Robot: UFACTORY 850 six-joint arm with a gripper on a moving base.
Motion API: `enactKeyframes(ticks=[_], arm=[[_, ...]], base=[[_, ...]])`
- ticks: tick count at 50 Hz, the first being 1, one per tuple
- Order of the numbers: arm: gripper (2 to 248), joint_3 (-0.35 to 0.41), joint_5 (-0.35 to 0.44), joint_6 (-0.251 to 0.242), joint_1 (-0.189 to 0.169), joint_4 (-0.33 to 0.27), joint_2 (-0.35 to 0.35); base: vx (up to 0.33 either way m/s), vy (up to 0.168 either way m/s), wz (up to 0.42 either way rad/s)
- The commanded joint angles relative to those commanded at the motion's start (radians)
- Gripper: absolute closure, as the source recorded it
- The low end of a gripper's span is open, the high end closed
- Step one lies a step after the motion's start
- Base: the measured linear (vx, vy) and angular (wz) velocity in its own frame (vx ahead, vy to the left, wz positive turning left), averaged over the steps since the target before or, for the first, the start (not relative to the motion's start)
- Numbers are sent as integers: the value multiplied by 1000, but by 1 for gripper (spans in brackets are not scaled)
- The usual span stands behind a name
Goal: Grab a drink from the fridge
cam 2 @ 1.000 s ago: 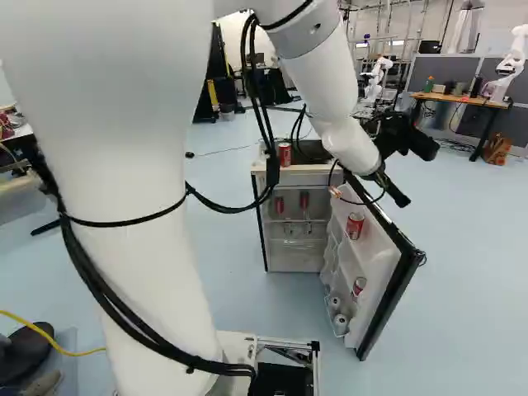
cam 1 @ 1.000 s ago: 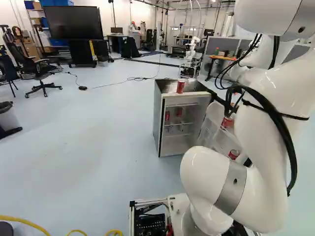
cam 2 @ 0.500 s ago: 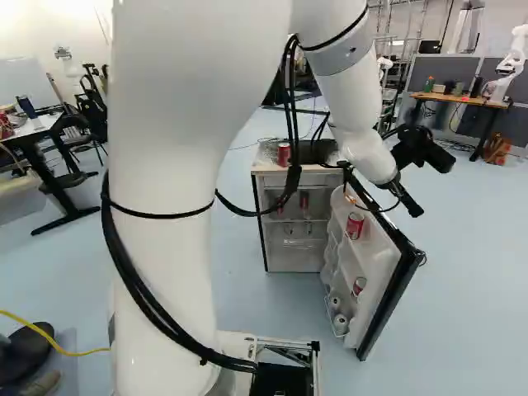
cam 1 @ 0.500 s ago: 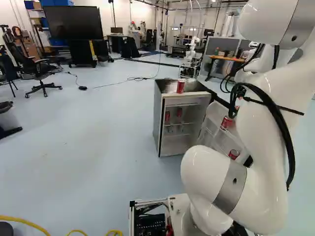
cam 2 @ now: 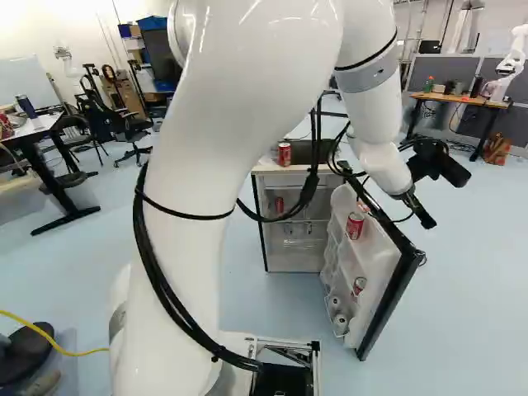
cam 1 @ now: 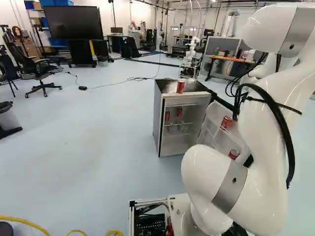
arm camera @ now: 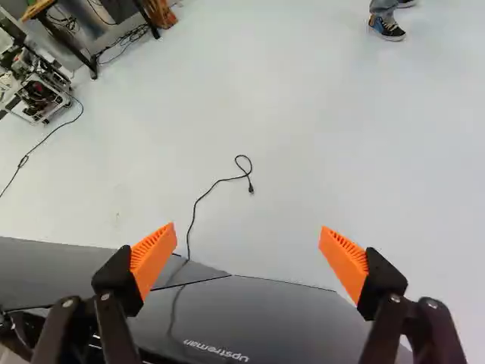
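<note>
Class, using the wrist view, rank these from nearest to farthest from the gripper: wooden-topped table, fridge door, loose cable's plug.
1. Fridge door: beneath the gripper
2. Cable's plug: out ahead
3. Wooden-topped table: well beyond the plug, off sideways

Floor [cam 1: 98, 137]: was pale blue; a thin black cable [arm camera: 192, 220] lay on it.
Wall [cam 2: 49, 25]: was white.
Screen [cam 1: 74, 22]: large and black, stood beyond the office chair [cam 1: 44, 69].
Desk [cam 2: 462, 100]: wooden-topped, stood before a grey partition [cam 2: 445, 68].

My arm [cam 2: 198, 165] is smooth and glossy, my pads [arm camera: 154, 256] ribbed; the fridge door [arm camera: 265, 315] has a smooth, shiny outside; the far right desktop [cam 2: 450, 98] looks wooden.
</note>
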Motion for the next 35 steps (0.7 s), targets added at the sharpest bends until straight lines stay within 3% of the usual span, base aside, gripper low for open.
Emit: enactKeyframes(ticks=[35], arm=[[3, 43, -51, 0, -20, 0, 29]], base=[[0, 0, 0]])
